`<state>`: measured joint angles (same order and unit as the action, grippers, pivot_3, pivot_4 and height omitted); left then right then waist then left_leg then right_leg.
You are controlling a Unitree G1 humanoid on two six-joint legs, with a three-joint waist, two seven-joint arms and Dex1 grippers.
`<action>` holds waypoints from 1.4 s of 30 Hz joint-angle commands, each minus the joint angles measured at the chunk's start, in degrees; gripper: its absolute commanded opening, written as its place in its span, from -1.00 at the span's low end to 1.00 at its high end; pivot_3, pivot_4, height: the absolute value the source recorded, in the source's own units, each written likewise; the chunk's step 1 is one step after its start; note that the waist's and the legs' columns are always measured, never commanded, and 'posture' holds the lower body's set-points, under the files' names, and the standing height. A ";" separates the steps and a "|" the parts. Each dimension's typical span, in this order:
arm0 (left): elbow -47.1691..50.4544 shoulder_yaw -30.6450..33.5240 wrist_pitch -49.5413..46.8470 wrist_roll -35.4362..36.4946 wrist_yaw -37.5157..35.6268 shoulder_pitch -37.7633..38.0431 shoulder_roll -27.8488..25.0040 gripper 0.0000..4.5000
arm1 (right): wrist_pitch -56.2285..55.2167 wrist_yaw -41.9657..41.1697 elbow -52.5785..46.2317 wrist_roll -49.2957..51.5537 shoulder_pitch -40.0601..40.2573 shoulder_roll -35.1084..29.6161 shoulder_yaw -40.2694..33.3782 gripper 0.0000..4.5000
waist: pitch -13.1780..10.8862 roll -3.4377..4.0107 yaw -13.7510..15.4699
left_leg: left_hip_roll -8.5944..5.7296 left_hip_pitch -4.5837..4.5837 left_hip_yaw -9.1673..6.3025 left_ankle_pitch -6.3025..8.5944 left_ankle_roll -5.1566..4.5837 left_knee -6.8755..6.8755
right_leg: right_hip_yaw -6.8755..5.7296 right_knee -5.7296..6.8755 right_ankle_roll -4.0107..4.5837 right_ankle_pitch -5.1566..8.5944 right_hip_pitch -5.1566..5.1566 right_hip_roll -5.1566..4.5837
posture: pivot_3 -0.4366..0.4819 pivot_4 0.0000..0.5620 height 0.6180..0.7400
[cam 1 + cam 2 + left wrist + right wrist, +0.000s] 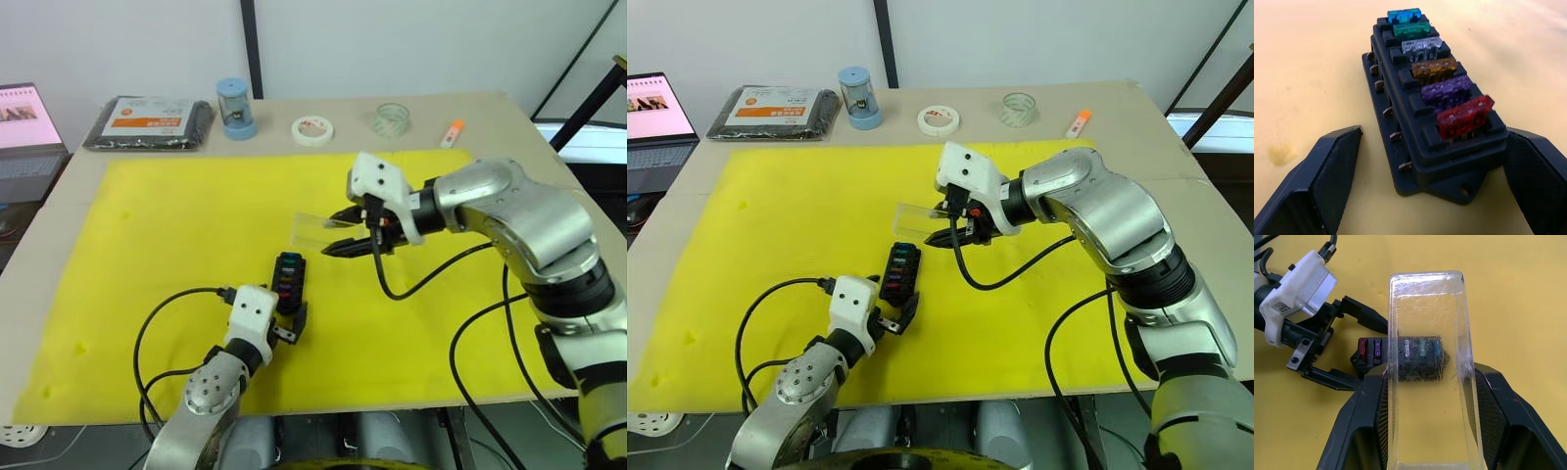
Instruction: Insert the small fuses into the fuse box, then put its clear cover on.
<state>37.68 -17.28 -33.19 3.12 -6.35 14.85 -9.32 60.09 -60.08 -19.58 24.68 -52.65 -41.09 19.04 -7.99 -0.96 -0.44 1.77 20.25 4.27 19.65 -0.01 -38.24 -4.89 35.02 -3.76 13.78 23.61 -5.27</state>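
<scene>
The black fuse box (289, 282) lies on the yellow mat (167, 225), near the middle. Its slots hold a row of small fuses (1437, 78): teal, green, clear, tan, purple and red. My left gripper (293, 326) is open at the box's near end, with one finger (1334, 166) on each side of it. My right gripper (348, 237) hovers above the mat behind and to the right of the box. It is shut on the clear cover (1427, 377), which sticks out toward the left. Through the cover I see the box below.
Along the table's back edge lie a flat black packet with an orange label (149, 122), a blue cylinder (235, 108), a white tape roll (313, 130), a clear tape roll (391, 119) and an orange marker (452, 132). A laptop (24, 127) sits at far left.
</scene>
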 commanded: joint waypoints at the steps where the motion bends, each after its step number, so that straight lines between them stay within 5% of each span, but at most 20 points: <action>1: -1.13 -0.36 0.07 -0.67 1.07 -0.70 1.29 1.00 | -0.74 0.30 -1.89 0.71 -1.52 -0.01 -1.58 -0.16 | 0.00 0.00 0.01 | 0.00 0.00 0.00 0.00 0.00 0.00 | 0.00 0.00 0.00 0.00 0.00 -0.01 | -0.05 -0.47 1.00; 8: -1.19 -0.24 0.74 -0.96 0.88 -1.40 1.42 0.23 | -1.48 0.28 -1.88 0.64 -1.23 -0.46 -1.19 -0.16 | 0.00 0.00 0.02 | -0.01 0.01 0.00 0.00 0.00 0.00 | -0.03 0.00 0.00 0.00 0.00 -0.12 | -0.05 -0.47 1.00; 14: 0.94 2.50 -0.47 1.01 -2.56 -0.69 -1.85 0.23 | -2.10 0.24 -1.68 0.40 -0.89 -0.77 -1.08 -0.16 | 0.00 0.00 -0.12 | -0.01 0.00 0.00 0.00 0.00 0.00 | -0.05 0.00 0.00 0.00 0.02 -0.13 | -0.05 -0.47 1.00; 18: 0.51 8.25 -0.85 9.54 -14.52 -4.25 -9.07 0.23 | -1.88 -0.17 -2.06 1.08 -0.62 -1.29 -1.54 -0.16 | 0.00 0.01 -0.16 | 0.02 0.01 -0.01 0.00 0.00 0.00 | -0.06 0.03 0.01 0.00 0.05 -0.10 | -0.05 -0.47 1.00; 20: -2.56 9.20 1.07 14.77 -27.77 -8.88 -16.75 0.23 | -1.19 -1.25 -3.55 2.12 0.13 -2.44 -1.69 -0.16 | -0.01 0.01 0.02 | 0.01 0.01 -0.01 0.00 0.00 0.00 | -0.06 0.03 0.01 0.01 0.05 -0.11 | -0.05 -0.47 1.00; 25: -17.01 6.41 8.87 18.53 -48.96 -22.78 -24.87 0.23 | -1.58 -3.17 -6.99 2.51 3.00 -6.55 -0.75 -0.16 | -0.02 0.05 0.46 | -0.07 0.11 -0.05 -0.01 0.02 -0.04 | -0.17 0.02 0.00 0.00 0.01 -0.04 | -0.05 -0.47 1.00; 34: -41.82 -2.17 23.05 12.80 -67.44 -40.53 -22.32 0.23 | 3.06 1.82 -14.38 2.92 8.74 -8.60 -0.32 -0.16 | -0.02 0.03 1.05 | -0.16 0.12 0.08 -0.14 0.25 -0.06 | -0.17 0.01 -0.02 -0.01 -0.02 0.12 | -0.05 -0.47 1.00; 42: -51.54 -3.50 29.93 8.08 -67.64 -44.37 -17.44 0.23 | 8.12 7.56 -16.72 3.59 10.37 -6.53 0.97 -0.16 | -0.01 0.02 1.35 | -0.07 0.14 0.02 -0.12 0.21 -0.11 | -0.17 0.04 -0.02 -0.01 -0.08 0.14 | -0.05 -0.47 1.00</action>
<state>-13.07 -20.66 -4.30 12.48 -74.62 -28.64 -27.33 67.78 -53.37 -34.48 27.85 -41.95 -47.73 20.38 -8.00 -0.94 0.92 1.69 20.40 4.26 19.56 0.15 -38.38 -5.06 35.05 -3.78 13.77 23.52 -5.17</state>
